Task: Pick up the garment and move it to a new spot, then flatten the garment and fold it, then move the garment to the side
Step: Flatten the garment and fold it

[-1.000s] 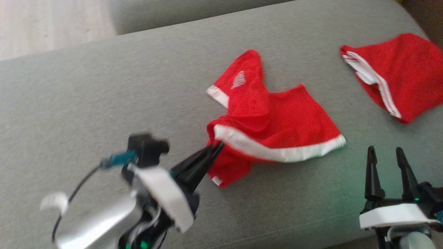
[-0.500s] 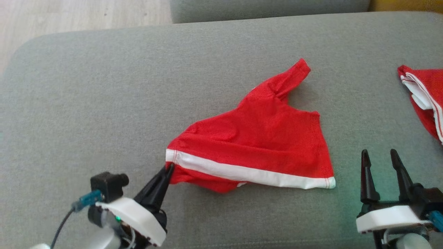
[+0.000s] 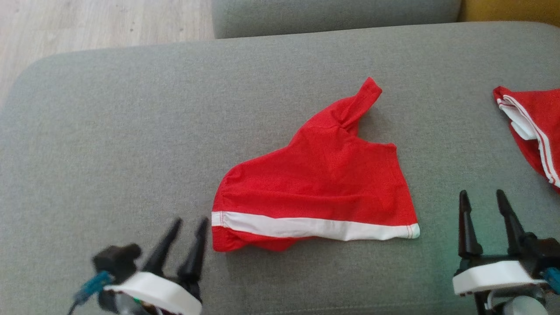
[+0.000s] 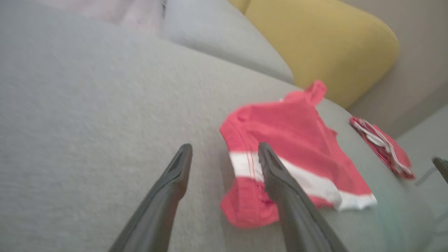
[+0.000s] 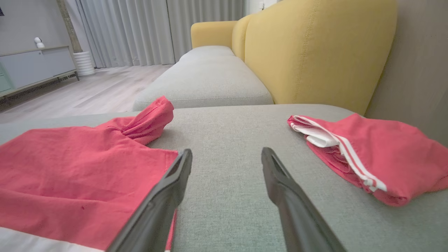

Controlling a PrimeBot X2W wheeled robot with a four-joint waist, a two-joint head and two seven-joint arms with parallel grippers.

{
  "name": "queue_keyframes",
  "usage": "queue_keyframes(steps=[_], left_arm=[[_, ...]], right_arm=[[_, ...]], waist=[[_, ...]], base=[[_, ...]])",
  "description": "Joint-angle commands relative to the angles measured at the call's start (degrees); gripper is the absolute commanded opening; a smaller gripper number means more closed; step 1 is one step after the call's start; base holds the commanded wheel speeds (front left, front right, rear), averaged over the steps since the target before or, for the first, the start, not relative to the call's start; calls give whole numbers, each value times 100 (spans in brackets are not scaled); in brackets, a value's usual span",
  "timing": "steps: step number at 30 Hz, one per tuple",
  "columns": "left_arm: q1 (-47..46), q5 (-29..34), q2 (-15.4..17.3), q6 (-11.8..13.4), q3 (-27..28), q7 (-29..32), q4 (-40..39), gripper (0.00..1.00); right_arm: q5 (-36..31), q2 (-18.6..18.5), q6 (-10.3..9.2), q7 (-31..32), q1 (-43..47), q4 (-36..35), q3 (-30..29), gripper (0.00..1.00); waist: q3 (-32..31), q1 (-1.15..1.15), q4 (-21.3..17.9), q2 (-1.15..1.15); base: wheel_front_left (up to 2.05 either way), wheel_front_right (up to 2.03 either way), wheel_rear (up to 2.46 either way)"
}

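While left gripper and right gripper gape empty, two reds: garment central (second garment rightward).

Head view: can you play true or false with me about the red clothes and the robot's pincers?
1. The left pincer is holding the garment. False: it is open, with nothing between its fingers.
2. The garment has a white band along its near edge. True.
3. A second red garment lies further to the right. True.
4. The right pincer is shut. False: it is open and empty.
5. The garment lies on the floor. False: it lies on a grey cushion.
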Motion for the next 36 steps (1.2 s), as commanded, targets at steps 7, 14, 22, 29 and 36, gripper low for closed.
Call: queue_keyframes(steps=[7, 14, 22, 29, 36], left_arm=[[708, 1934, -994, -65, 2188, -71, -1298, 100], [917, 2733, -1337, -316, 2838, -71, -1010, 100], [861, 3141, -1475, -497, 3122, -71, -629, 100], [827, 3195, -1500, -596, 3180, -71, -475, 100], [814, 3152, -1503, -633, 3167, -71, -439, 100]], right_arm=[[-113, -48, -4, -62, 60, -448, -86, 100], [-64, -48, -4, -62, 341, -456, 11, 100], [127, -48, -4, -62, 446, -265, 397, 100], [194, -48, -4, -62, 425, -166, 536, 100], [159, -48, -4, -62, 415, -164, 552, 100]], waist=[[-315, 0, 96, 0], [-608, 0, 312, 0], [-716, 0, 459, 0], [-746, 0, 477, 0], [-749, 0, 470, 0]], base=[[0, 0, 0], [0, 0, 0], [0, 0, 0], [0, 0, 0], [0, 0, 0]])
